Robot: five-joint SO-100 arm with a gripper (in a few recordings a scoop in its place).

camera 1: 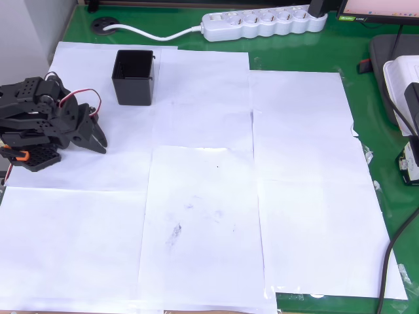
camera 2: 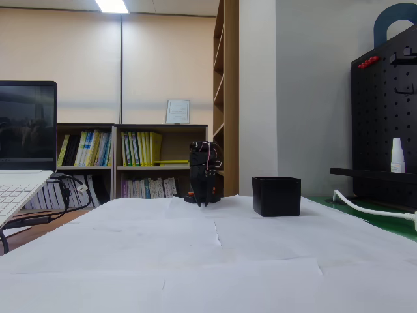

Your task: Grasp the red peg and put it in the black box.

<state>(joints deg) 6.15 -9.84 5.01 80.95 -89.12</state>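
White paper sheets (camera 1: 203,216) cover the table; beyond, the folded arm's pincer (camera 1: 98,139), jaws narrowly parted, rests near the black box (camera 1: 134,77)

Lit brightly and evenly from above in the overhead view, white paper sheets (camera 1: 209,196) nearly washing out, faint grey smudges staying readable. Casting only soft, short shadows beside the black box (camera 1: 134,77) and under the gripper (camera 1: 98,139). Showing small specks of glare along the green table (camera 1: 386,118) edge at the lower right. Staying sharp across the overhead view, with slight bending at the corners. In the fixed view, glowing from a ceiling light (camera 2: 112,6) at the top, walls warm and dimmer. Blurring softly in the near paper foreground; bookshelf (camera 2: 130,160) reasonably clear. Reflecting faintly on the black box's (camera 2: 276,195) glossy sides.
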